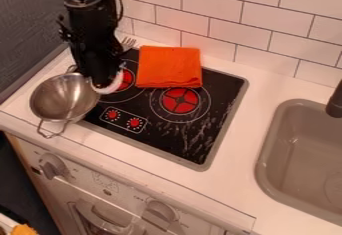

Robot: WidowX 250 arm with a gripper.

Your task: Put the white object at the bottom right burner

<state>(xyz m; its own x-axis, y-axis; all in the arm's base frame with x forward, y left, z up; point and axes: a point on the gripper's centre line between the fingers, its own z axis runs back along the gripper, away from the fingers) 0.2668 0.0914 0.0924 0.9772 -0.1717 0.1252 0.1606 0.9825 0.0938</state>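
The gripper (105,83) hangs from the upper left over the left side of the stove, right at the white object (118,83). A curved white edge of that object shows below and to the right of the black gripper, partly over the left red burner; the rest is hidden behind the gripper. The lower right burner (180,100), a red disc with dark crossing lines inside white rings, lies to the right of the gripper, just in front of the orange cloth.
A metal bowl-shaped strainer (63,98) stands at the stove's left edge, close beside the gripper. A folded orange cloth (169,66) covers the stove's back part. A fork (127,43) lies behind the stove. The sink (268,151) is at the right.
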